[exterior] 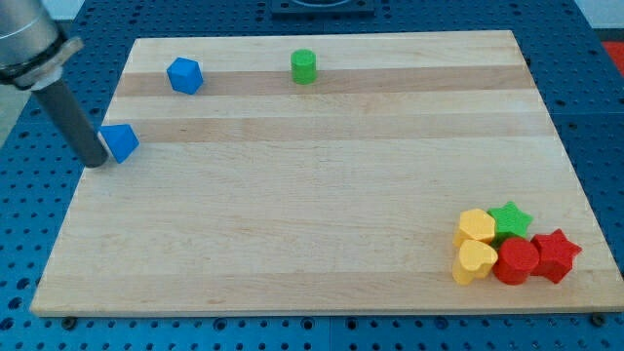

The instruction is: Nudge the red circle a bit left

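The red circle [515, 260] lies near the board's bottom right corner, in a tight cluster. A red star [556, 255] touches its right side, a yellow heart [475, 261] its left, a yellow block [477, 226] and a green star [509, 219] sit just above it. My tip [96, 162] is far away at the view's left edge of the board, touching the left side of a blue triangular block [121, 142].
A blue hexagonal block [184, 75] and a green cylinder [304, 66] stand near the board's top edge. The wooden board [312, 185] rests on a blue perforated table.
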`<action>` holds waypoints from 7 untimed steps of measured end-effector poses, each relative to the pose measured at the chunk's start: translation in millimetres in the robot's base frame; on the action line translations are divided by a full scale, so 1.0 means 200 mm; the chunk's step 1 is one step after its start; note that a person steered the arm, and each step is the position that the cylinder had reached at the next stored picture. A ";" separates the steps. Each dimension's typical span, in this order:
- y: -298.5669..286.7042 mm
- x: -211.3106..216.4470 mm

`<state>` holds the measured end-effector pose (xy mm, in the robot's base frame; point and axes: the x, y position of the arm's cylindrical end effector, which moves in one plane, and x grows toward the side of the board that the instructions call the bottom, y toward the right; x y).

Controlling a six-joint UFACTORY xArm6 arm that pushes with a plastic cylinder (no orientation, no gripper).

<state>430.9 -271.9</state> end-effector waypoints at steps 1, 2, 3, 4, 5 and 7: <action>0.23 -0.01; 0.29 0.01; 0.29 0.03; 0.12 0.12; -0.05 0.15; -0.01 -0.23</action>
<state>384.8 -273.5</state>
